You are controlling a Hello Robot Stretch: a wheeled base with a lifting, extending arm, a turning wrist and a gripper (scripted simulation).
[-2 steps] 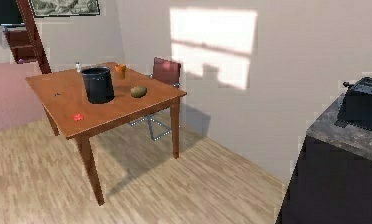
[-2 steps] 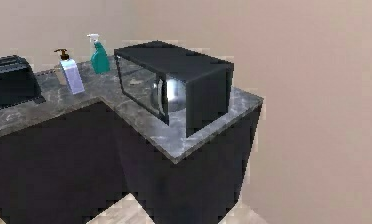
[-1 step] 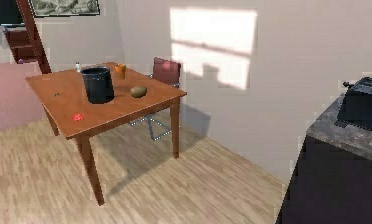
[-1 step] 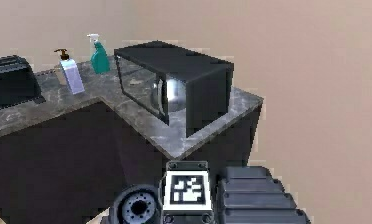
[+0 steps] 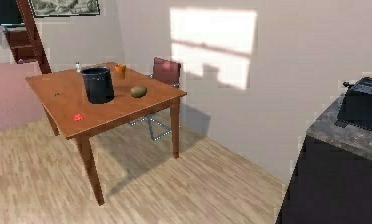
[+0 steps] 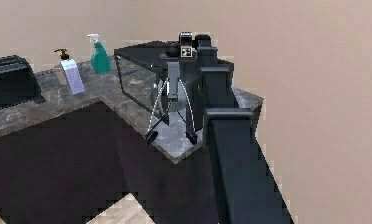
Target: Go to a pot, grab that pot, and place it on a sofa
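Observation:
A dark round pot (image 5: 97, 83) stands upright on a wooden table (image 5: 64, 115) at the forward view's left. In the arm side view the dark arm rises from the bottom edge, and the gripper (image 6: 154, 128) reaches over a grey stone countertop (image 6: 54, 110). A dark glassy box (image 6: 144, 65) stands right behind the gripper, so I cannot tell whether it holds anything.
On the table with the pot are an orange cup (image 5: 120, 70), a brownish lump (image 5: 139, 92) and a small red thing (image 5: 76, 117). A red chair (image 5: 166, 72) stands behind it. A black appliance (image 5: 360, 102) sits on the dark counter. A white pump bottle (image 6: 70, 74) and a teal spray bottle (image 6: 98, 55) stand there too.

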